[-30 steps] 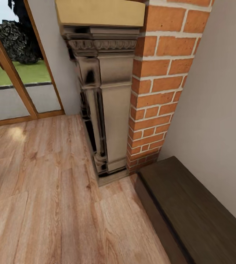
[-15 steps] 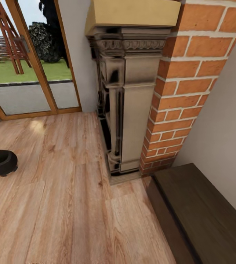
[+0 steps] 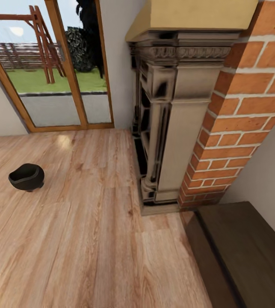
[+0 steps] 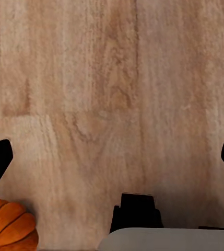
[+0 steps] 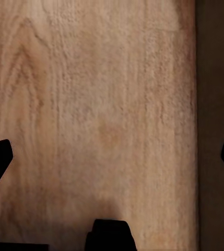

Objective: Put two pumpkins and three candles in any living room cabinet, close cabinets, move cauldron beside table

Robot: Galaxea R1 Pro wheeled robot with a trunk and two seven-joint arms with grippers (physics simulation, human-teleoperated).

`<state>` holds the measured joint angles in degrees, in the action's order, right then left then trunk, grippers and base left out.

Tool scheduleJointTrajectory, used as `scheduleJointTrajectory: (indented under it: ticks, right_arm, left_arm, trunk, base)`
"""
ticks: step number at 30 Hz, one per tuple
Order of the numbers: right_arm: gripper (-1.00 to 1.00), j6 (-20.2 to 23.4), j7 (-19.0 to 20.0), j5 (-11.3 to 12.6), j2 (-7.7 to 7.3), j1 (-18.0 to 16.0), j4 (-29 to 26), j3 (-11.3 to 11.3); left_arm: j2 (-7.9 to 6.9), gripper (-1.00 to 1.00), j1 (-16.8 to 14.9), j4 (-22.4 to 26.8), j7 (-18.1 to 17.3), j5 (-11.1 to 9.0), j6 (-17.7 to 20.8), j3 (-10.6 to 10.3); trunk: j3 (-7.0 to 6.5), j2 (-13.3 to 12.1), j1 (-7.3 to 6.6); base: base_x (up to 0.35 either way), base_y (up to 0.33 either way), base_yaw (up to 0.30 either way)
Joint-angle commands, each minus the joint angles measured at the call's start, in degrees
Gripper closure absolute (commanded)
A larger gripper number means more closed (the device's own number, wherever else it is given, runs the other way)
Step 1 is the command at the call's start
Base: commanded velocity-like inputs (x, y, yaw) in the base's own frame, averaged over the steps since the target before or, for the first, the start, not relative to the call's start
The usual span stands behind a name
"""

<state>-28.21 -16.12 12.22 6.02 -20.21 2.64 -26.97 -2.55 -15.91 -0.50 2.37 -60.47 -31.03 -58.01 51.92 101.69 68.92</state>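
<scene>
Head view, left to right. A glazed door with an orange-brown wooden frame stands at the far edge of the wood-plank floor, with lawn and a wooden swing frame seen through its panes. The cauldron, a small black round-bellied pot with an open mouth, sits upright on the floor at the left, well apart from wall, door and furniture, with bare planks on all sides. A broad stretch of floor lies between it and the fireplace surround, a grey-beige carved column under a pale yellow mantel, whose base juts into the floor. Beside it rises a red brick pier. The cabinet, low, dark brown and flat-topped, runs along the right wall from the foot of the brick; its front edge bounds the floor at lower right.

Left wrist view: the left gripper is spread wide, holding nothing, above bare planks; an orange ribbed pumpkin lies on the floor near one fingertip.

Right wrist view: the right gripper is likewise spread and unladen, above planks, with the cabinet's dark edge beside one finger.
</scene>
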Motion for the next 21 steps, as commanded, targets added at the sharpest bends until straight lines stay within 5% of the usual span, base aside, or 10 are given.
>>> scheduleJointTrajectory:
  ticks: [1,11,21]
  right_arm:
    - [-1.0,0.0,-0.02,-0.01,-0.02,0.0,0.0,-0.01]
    - [-1.0,0.05,0.09,0.0,-0.06,0.0,-0.02,-0.01]
    - [-1.0,0.05,0.13,-0.01,0.13,0.0,-0.04,-0.01]
  left_arm:
    - [0.0,-1.0,0.0,-0.01,0.0,0.0,0.0,0.01]
    - [-0.02,-1.0,0.0,-0.03,0.0,0.0,0.0,0.01]
    - [-0.09,-1.0,0.0,-0.03,0.0,0.08,-0.01,0.01]
  trunk:
    - [0.0,0.0,0.0]
    - [0.0,0.0,0.0]
    - [0.0,0.0,0.0]
  base:
    - [0.0,0.0,0.286]
    - [0.01,0.0,0.268]
    - [0.224,0.0,0.146]
